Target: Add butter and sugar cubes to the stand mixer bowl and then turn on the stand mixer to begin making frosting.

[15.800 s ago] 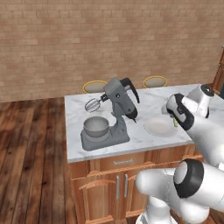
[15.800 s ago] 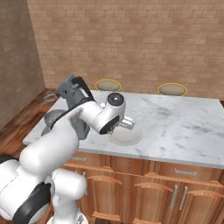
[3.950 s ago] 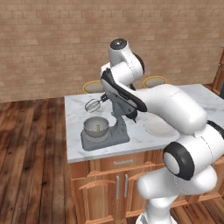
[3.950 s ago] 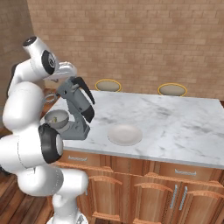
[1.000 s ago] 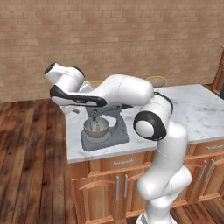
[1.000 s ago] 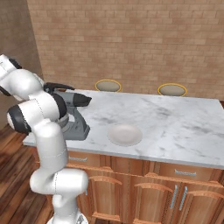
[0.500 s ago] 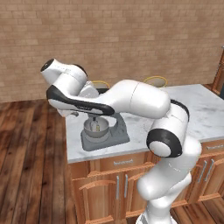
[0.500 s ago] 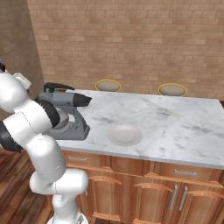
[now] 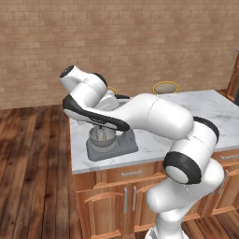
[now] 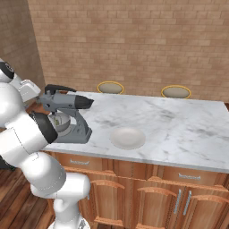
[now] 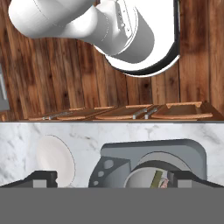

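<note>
The stand mixer (image 10: 67, 112) stands at the counter's left end with its dark head lowered over the stand mixer bowl (image 10: 60, 123). My arm arcs over it in the left base view, where the bowl (image 9: 103, 140) sits on the mixer's grey base (image 9: 122, 145). In the hand view my gripper (image 11: 116, 178) is open, its fingertips (image 11: 43, 177) wide apart above the bowl (image 11: 146, 173), holding nothing. A small yellowish piece (image 11: 156, 178), apparently the butter, lies inside the bowl. Pale bits sit beside it; whether they are sugar cubes I cannot tell.
A white plate (image 10: 127, 137) lies on the marble counter (image 10: 179, 129) to the right of the mixer. Two round stools (image 10: 110, 87) stand behind the counter in front of a brick wall. Wooden cabinets (image 10: 147, 197) front the counter, above a plank floor.
My arm has moved a little to the right, over the mixer, and the hand now sits by the mixer's head. The gripper stays open; mixer, bowl and plate have not moved.
</note>
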Available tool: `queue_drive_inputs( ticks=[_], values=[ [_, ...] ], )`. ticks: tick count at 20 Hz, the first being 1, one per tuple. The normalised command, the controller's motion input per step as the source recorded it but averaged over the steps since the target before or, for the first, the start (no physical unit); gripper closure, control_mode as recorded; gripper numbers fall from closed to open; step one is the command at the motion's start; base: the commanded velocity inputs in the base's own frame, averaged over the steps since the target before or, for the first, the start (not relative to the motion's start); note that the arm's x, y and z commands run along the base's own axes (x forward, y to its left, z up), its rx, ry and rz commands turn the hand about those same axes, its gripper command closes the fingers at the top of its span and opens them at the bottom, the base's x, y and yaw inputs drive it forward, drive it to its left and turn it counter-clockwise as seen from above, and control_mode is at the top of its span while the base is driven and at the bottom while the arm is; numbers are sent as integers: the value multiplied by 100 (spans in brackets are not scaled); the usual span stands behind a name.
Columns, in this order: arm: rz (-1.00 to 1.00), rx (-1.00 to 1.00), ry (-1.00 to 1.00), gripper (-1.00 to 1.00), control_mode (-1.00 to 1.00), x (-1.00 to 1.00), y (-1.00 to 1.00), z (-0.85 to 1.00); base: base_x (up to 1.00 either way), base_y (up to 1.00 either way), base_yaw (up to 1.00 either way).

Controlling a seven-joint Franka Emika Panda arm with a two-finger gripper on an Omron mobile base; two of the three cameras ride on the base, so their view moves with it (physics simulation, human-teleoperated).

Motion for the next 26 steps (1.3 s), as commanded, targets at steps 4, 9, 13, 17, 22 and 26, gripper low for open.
queue_drive_inputs(
  ticks=[4, 9, 13, 17, 22, 26],
  values=[
    [-2, 0, -7, -100, -100, 0, -30, -8, 0, 0, 0],
    [1, 0, -10, -100, -100, 0, -20, -1, 0, 0, 0],
    [2, 0, -3, -100, -100, 8, -8, 0, 0, 0, 0],
    [0, 0, 0, -100, -100, 10, 0, 0, 0, 0, 0],
    [3, 0, 0, -100, -100, 12, 0, 0, 0, 0, 0],
    [6, -2, 0, -100, -100, 10, 0, -10, 0, 0, 0]
  ],
)
